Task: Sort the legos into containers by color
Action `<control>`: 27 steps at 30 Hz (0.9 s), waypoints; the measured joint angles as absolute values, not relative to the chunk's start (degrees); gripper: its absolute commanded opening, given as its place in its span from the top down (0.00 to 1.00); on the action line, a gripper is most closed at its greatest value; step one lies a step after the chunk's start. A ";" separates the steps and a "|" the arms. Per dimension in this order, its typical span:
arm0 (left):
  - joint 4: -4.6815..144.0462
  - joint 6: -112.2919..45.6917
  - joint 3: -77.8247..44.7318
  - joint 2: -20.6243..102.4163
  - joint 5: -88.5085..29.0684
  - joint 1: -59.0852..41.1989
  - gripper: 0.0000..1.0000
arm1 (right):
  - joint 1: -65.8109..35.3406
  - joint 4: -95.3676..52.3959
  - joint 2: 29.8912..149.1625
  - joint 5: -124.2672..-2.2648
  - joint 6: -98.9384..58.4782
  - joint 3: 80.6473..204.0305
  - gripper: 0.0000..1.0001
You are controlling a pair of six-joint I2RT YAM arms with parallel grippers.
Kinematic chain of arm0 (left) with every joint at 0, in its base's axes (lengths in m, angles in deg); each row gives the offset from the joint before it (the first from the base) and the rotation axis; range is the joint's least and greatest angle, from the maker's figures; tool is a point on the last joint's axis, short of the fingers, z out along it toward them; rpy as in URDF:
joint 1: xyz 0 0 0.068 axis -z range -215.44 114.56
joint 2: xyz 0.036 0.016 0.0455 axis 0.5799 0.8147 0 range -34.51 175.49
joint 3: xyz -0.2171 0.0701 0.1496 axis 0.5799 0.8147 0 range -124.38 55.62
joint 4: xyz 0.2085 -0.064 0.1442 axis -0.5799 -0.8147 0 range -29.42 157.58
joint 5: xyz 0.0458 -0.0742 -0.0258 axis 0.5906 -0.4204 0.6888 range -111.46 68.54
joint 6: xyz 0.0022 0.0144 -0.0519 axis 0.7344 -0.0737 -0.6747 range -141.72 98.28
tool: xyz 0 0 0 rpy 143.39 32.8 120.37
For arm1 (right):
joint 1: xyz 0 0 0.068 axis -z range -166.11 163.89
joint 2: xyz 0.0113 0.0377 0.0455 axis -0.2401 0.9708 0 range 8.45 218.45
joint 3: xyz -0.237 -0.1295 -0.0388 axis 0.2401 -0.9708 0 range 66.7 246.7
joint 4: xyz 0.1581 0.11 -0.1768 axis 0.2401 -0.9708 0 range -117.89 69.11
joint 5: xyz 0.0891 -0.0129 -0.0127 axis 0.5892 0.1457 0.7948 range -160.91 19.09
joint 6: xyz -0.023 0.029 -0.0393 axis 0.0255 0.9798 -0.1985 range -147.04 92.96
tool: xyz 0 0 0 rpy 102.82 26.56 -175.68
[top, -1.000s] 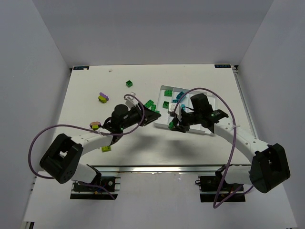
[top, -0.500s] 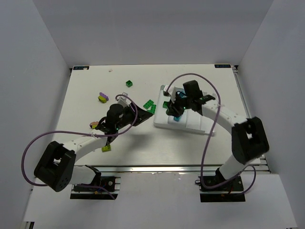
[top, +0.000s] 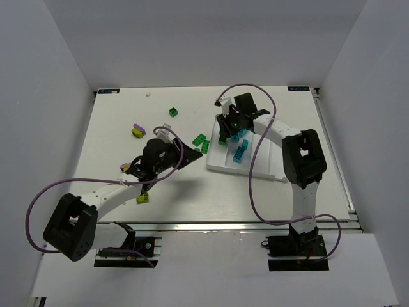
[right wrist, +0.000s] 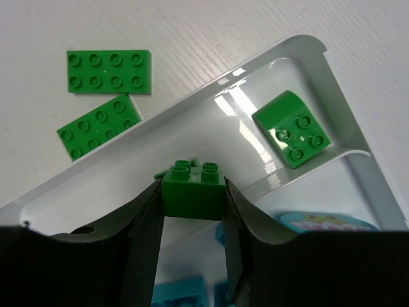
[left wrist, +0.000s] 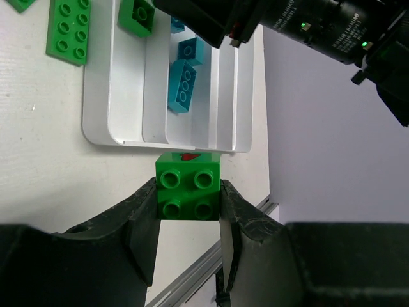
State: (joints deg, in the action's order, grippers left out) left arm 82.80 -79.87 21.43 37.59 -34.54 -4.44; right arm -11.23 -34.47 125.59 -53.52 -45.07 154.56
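Bricks pinched in both grippers at the tray.
Left gripper (left wrist: pixel 188 214) clamps a green brick (left wrist: pixel 188 185) just outside the tray's (left wrist: pixel 96 96) end rim. Right gripper (right wrist: pixel 192 211) pinches a second green brick (right wrist: pixel 192 185) over the tray's edge lane, where a rounded green piece (right wrist: pixel 292 137) lies. Cyan bricks (left wrist: pixel 184 86) sit in another lane, and two green plates (right wrist: pixel 108 70) lie on the table (top: pixel 115 121) just beside the tray.
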 measured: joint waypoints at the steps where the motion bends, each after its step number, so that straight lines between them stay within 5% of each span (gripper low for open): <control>1: 82.47 -79.52 21.06 37.63 -34.47 -4.39 0.83 | -11.08 -34.52 126.13 -53.72 -45.02 155.13 0.62; 3: 81.86 -78.78 20.03 37.93 -34.39 -4.26 0.81 | -10.82 -34.56 127.12 -54.02 -45.02 156.29 0.55; 6: 80.79 -77.31 17.49 39.57 -34.34 -3.85 0.80 | -10.49 -34.63 127.97 -54.07 -45.24 157.92 0.33; 11: 77.62 -73.99 11.05 45.50 -34.41 -2.84 0.81 | -9.77 -34.93 127.77 -52.97 -45.57 158.97 0.13; 17: 73.29 -69.71 2.04 54.87 -34.52 -2.14 0.82 | -6.62 -36.68 121.96 -47.73 -47.86 157.03 0.11; 18: 72.09 -68.72 0.23 56.64 -34.47 -2.03 0.83 | -5.33 -36.68 119.45 -45.56 -48.39 155.59 0.12; 20: 68.79 -66.60 -4.21 60.64 -34.21 -1.73 0.84 | -1.75 -37.64 114.22 -39.53 -49.35 153.73 0.32; 21: 67.09 -65.36 -6.72 62.90 -33.88 -1.44 0.84 | 0.53 -38.32 112.23 -36.17 -50.36 153.95 0.59; 23: 63.46 -62.95 -11.36 66.98 -32.97 -0.59 0.84 | 4.50 -41.91 110.00 -30.02 -53.13 156.20 0.81; 25: 60.01 -60.77 -15.40 70.37 -31.63 0.61 0.82 | 7.28 -45.12 108.89 -25.78 -55.36 157.25 0.85; 27: 56.68 -58.91 -19.14 73.52 -30.43 1.92 0.79 | 8.42 -46.87 107.34 -22.68 -56.67 154.95 0.75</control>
State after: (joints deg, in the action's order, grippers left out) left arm 56.68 -58.91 -19.14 73.52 -30.43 1.92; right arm 8.42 -46.87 107.34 -22.68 -56.67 154.95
